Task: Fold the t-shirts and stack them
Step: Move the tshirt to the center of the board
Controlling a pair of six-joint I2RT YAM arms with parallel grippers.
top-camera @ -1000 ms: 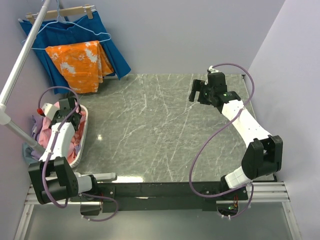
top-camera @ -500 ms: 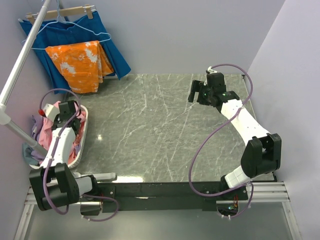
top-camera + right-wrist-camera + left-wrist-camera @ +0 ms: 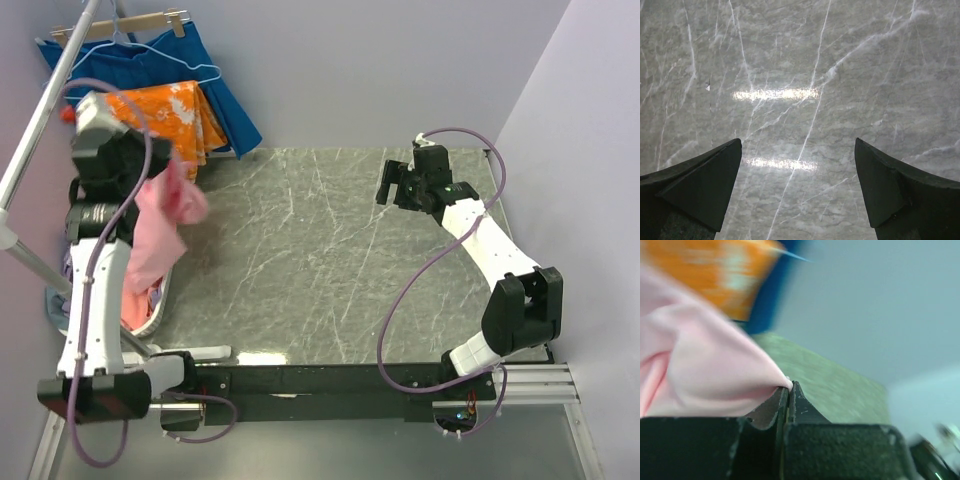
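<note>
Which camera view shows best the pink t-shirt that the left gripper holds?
The top external view: most of the pink t-shirt shows there, hanging from the left gripper. The left wrist view shows only a blurred fold of it, pinched between the shut fingers. The right wrist view shows none of it, only the marble table.

Pink t-shirt (image 3: 160,225) now aloft, perhaps partly.

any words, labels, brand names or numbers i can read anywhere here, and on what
None can be read. The pink t-shirt in the left claw, the right claw, the orange cloth and the table show no text. The left wrist view is blurred.
</note>
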